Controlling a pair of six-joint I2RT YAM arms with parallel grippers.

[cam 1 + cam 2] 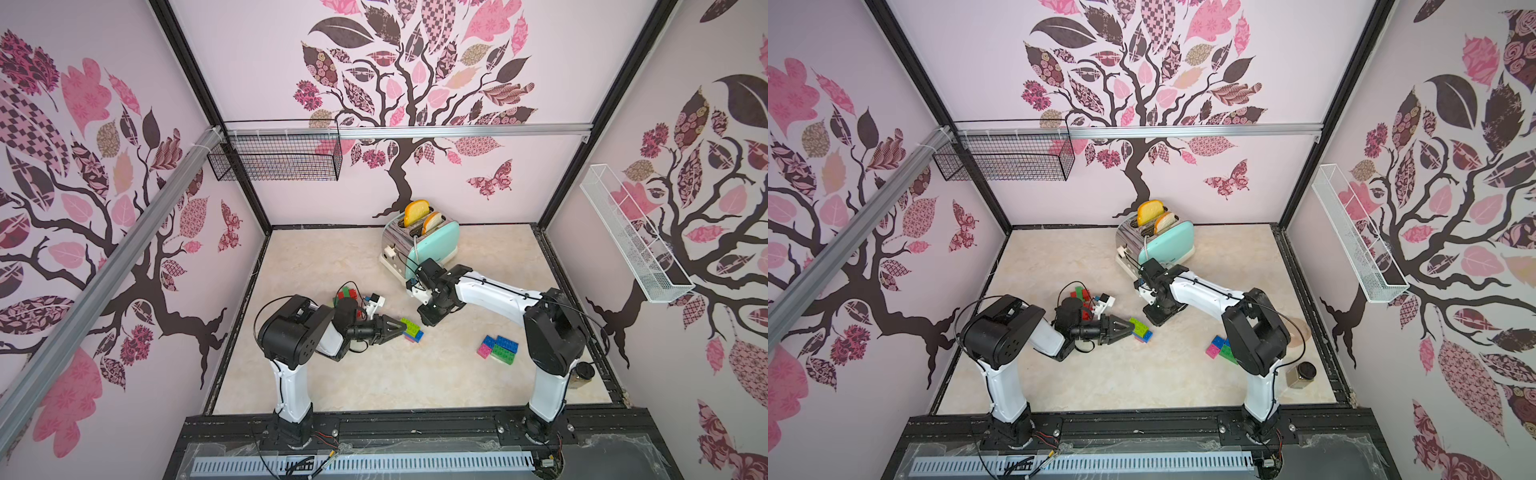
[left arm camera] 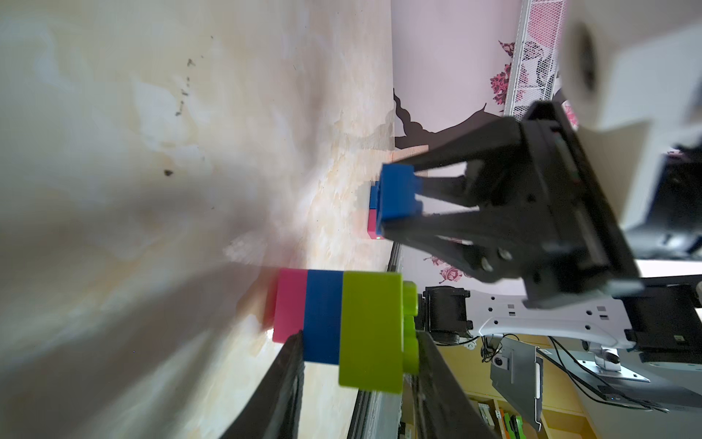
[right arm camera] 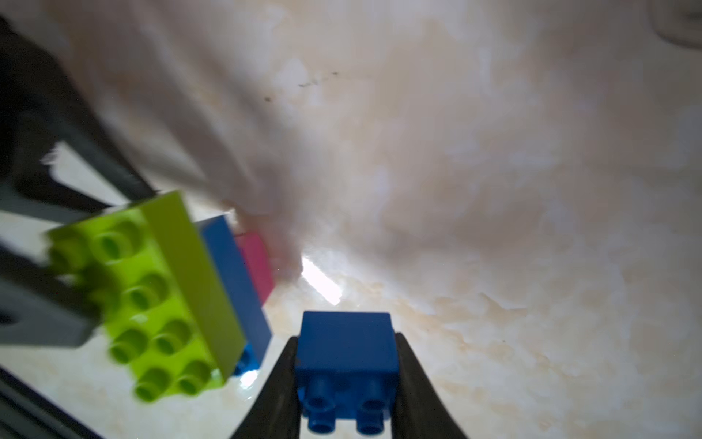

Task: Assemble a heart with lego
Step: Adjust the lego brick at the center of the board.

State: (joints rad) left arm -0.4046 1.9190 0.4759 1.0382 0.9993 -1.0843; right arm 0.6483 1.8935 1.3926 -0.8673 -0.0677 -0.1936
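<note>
The left arm [image 1: 291,374] rises at lower centre-left and folds; the left gripper [image 1: 401,329] lies level, pointing right, clamped on a brick stack [image 1: 413,331]. The right arm [image 1: 490,291] reaches left toward centre; the right gripper [image 1: 428,319] points down, pinching a blue brick [image 3: 345,349].

Pale pink walls [image 1: 291,199] with dark tree decals [image 1: 399,174], marbled beige floor [image 1: 353,374], black wire basket [image 1: 274,162] on metal rail [image 1: 457,131], white mesh shelf [image 1: 627,241] on side wall, black frame posts [image 1: 192,70].

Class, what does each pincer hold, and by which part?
Left pincer: lime-blue-pink brick stack, studded top against underside. Right pincer: small blue brick, by opposite side walls.
</note>
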